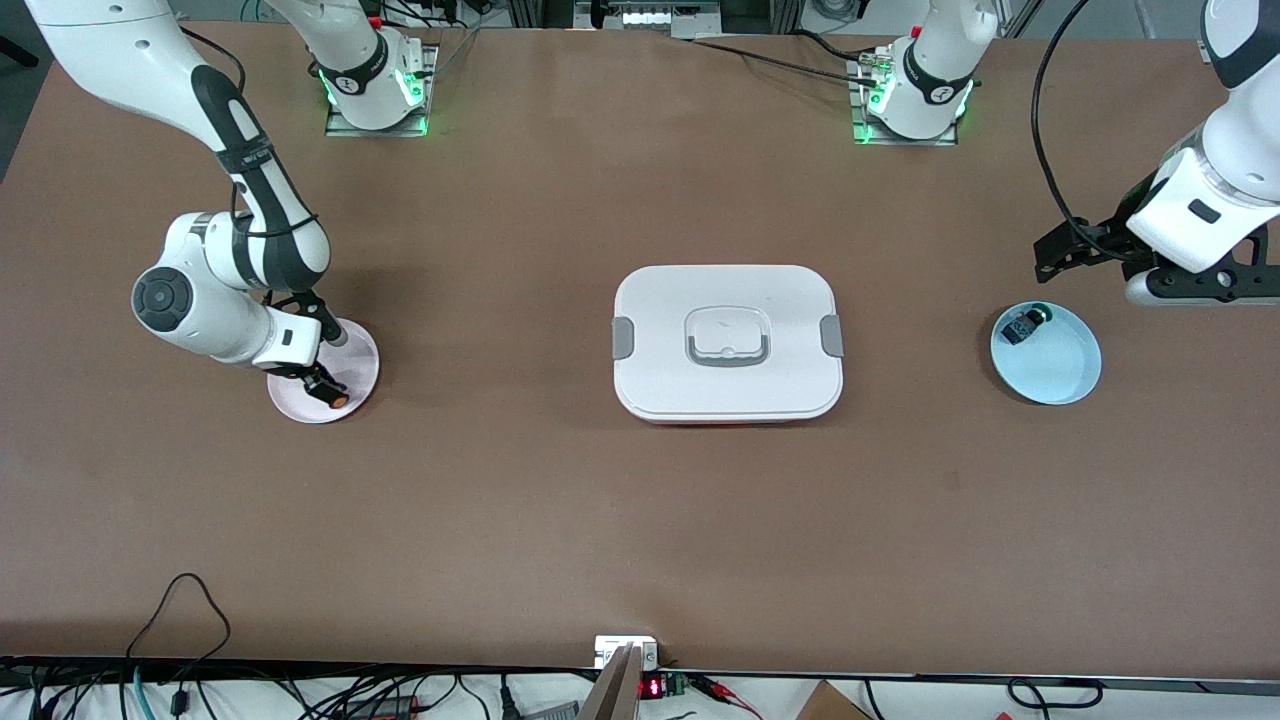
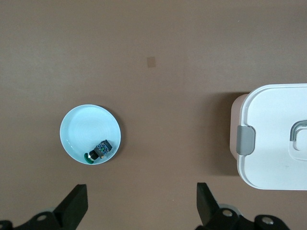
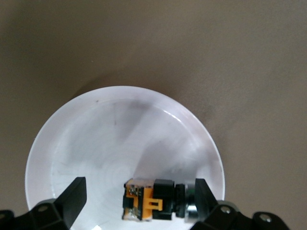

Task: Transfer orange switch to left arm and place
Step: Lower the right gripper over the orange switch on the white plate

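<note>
The orange switch lies on the pink plate, between the spread fingers of the right gripper; closed off-centre, it could be knocked aside. The left gripper waits open near the blue plate

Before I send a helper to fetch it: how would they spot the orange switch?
Start at the white box mid-table and go toward the right arm's end to the pink plate. The orange switch lies on it, orange-capped; the other switch, on the blue plate, is green-capped.
</note>
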Available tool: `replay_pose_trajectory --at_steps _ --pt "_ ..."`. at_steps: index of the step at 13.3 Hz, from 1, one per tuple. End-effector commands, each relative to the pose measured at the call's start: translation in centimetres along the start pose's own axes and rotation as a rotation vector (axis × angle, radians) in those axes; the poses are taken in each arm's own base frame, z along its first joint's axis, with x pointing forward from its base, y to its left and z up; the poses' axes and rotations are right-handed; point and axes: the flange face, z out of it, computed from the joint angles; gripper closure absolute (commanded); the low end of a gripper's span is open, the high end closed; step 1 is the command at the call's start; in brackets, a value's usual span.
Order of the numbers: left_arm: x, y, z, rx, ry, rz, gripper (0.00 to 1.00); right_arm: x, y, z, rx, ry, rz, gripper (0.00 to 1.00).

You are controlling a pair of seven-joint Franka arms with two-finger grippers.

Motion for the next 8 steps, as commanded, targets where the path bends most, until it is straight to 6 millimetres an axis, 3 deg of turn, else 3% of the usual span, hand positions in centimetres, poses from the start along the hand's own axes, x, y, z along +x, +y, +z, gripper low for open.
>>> replay_pose_trajectory --at_steps 1,8 --pt "0.3 -0.1 -0.5 0.020 -0.004 -0.006 0.00 -0.5 -0.2 0.8 -0.060 -0.037 -0.116 0.00" --pt "0.3 -0.1 -0.5 0.020 -0.004 -0.006 0.00 -1.7 -0.9 -0.6 -0.086 -0.033 0.032 0.00"
